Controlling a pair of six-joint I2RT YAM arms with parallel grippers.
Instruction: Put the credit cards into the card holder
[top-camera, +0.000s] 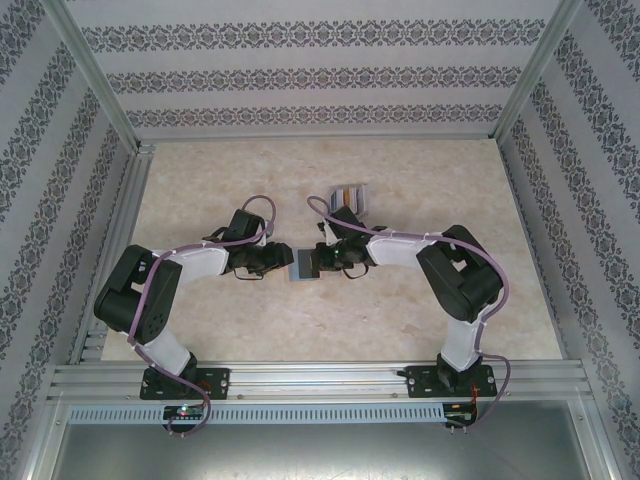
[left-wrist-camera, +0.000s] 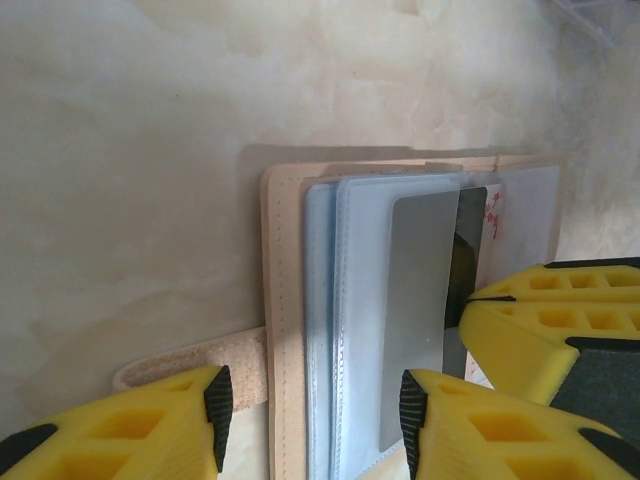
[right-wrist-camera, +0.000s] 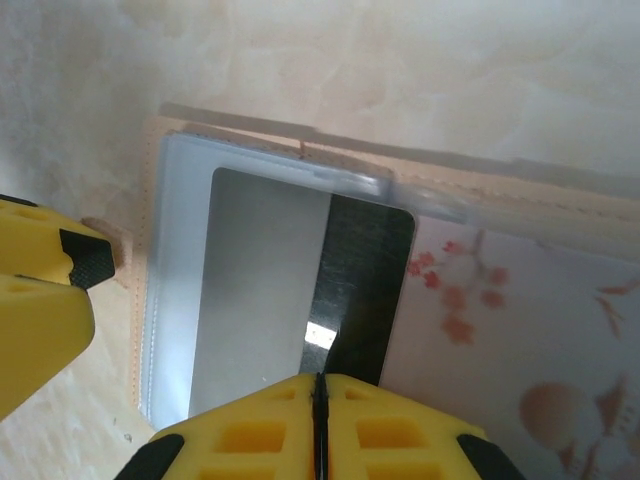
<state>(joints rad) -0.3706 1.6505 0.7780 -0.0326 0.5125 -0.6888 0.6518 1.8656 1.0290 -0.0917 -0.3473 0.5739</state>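
Grey credit card (right-wrist-camera: 365, 270), judged thin, stiff and slick, half-sleeved in the card holder (left-wrist-camera: 283, 300), pressed on its face by closed right fingers (right-wrist-camera: 250, 435); left fingers (left-wrist-camera: 140, 425) spread.

The pale beige, marble-patterned table (top-camera: 200, 180) carries the tan card holder (top-camera: 303, 263), which lies opened flat near its middle with the grey-blue inside facing up, and a small tray (top-camera: 367, 197) resting near the card holder, beyond it and slightly right.
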